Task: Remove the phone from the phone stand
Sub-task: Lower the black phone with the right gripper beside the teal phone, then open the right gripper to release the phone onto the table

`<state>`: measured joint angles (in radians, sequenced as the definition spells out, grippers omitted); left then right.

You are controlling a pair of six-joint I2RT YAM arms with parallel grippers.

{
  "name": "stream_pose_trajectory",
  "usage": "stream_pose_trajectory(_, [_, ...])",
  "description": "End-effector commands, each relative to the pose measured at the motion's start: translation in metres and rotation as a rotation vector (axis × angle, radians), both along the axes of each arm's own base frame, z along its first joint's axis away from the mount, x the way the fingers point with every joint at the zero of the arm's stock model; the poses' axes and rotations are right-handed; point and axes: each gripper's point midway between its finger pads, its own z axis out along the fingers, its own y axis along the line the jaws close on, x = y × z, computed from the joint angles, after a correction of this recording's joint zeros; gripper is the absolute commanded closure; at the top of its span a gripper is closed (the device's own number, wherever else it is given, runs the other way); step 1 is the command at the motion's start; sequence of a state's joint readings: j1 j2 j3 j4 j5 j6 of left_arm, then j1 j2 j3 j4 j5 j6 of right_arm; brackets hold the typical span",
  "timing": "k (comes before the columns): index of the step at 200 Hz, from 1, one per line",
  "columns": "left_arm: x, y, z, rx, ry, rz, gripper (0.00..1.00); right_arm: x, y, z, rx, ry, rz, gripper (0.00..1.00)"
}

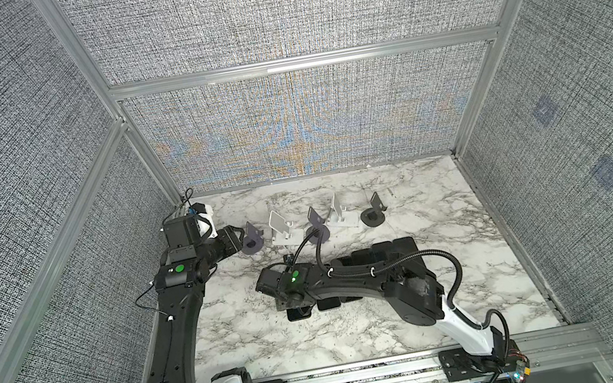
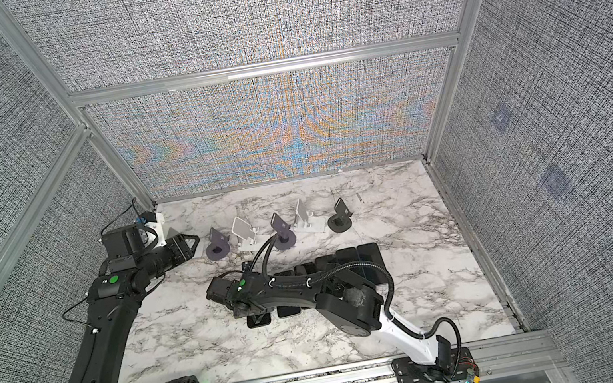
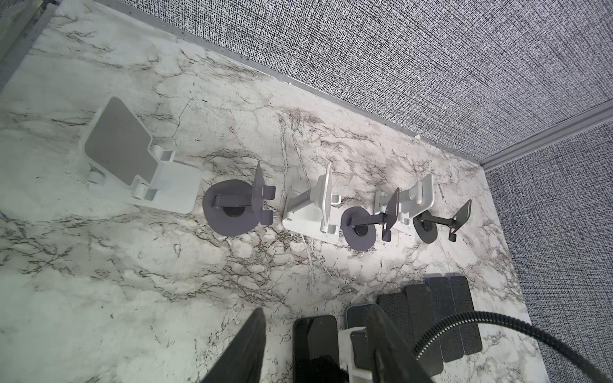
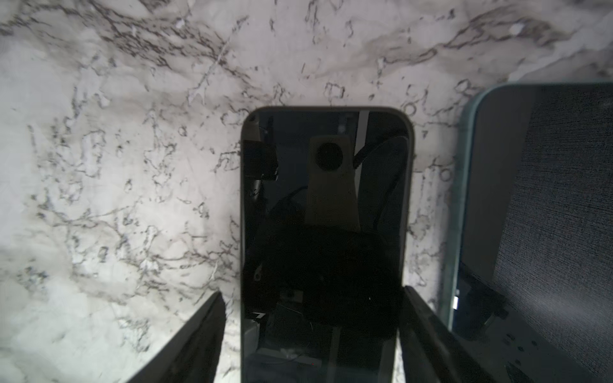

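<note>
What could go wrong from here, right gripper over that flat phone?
1. The right gripper straddles the black phone; one finger looks against its edge, lifting may drag it.
2. The teal-edged phone lies close beside that finger: possible nudge.
3. The left gripper hangs well clear of the stands: unlikely to tip one.

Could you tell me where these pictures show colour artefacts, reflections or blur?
In both top views the back wall carries orange-blue moiré bands; in the right wrist view the phone has a dark screen mirroring the camera mount, and the right gripper looks soft; the left wrist view is evenly lit, without glare.
</note>
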<state>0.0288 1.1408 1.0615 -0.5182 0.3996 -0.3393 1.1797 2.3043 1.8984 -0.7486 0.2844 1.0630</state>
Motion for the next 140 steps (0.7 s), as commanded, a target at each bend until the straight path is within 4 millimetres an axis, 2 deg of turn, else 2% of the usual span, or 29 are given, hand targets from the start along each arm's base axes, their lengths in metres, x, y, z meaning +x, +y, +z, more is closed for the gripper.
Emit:
stream_pose_trajectory(1, [0.002,-0.001,0.004,0.002,-0.026,-0.009,0.49,0.002,-0.007,0.022,-0.011,-0.050,-0.003,0.29])
stream_pose_trajectory(28, [0.001,-0.001,0.006,0.000,-0.030,-0.010,0.49,0.004,-0.009,0.037,0.000,-0.080,0.019,0.30])
stream_pose_trajectory(58, [0.001,0.001,0.007,0.006,-0.036,-0.001,0.49,0.002,0.001,0.036,0.014,-0.063,0.064,0.36])
stream_pose_trajectory(79, [0.000,0.002,0.009,0.011,-0.044,0.003,0.50,-0.002,0.015,0.031,0.039,-0.037,0.102,0.50])
stream_pose_trajectory(84, [0.000,0.003,0.009,0.018,-0.047,0.006,0.50,-0.004,0.018,0.030,0.047,-0.032,0.108,0.56])
stream_pose_trajectory(96, [-0.001,0.005,0.011,0.041,-0.057,0.010,0.50,-0.007,0.027,0.029,0.054,-0.032,0.147,0.78])
stream_pose_trajectory(114, [-0.003,0.009,0.016,0.056,-0.084,0.026,0.51,-0.013,0.040,0.026,0.078,-0.018,0.183,0.95])
stream_pose_trajectory(124, [-0.004,0.009,0.018,0.056,-0.095,0.030,0.51,-0.016,0.047,0.024,0.091,-0.011,0.196,1.00])
stream_pose_trajectory(140, [-0.004,0.010,0.018,0.054,-0.095,0.030,0.51,-0.019,0.055,0.018,0.097,0.005,0.212,1.00])
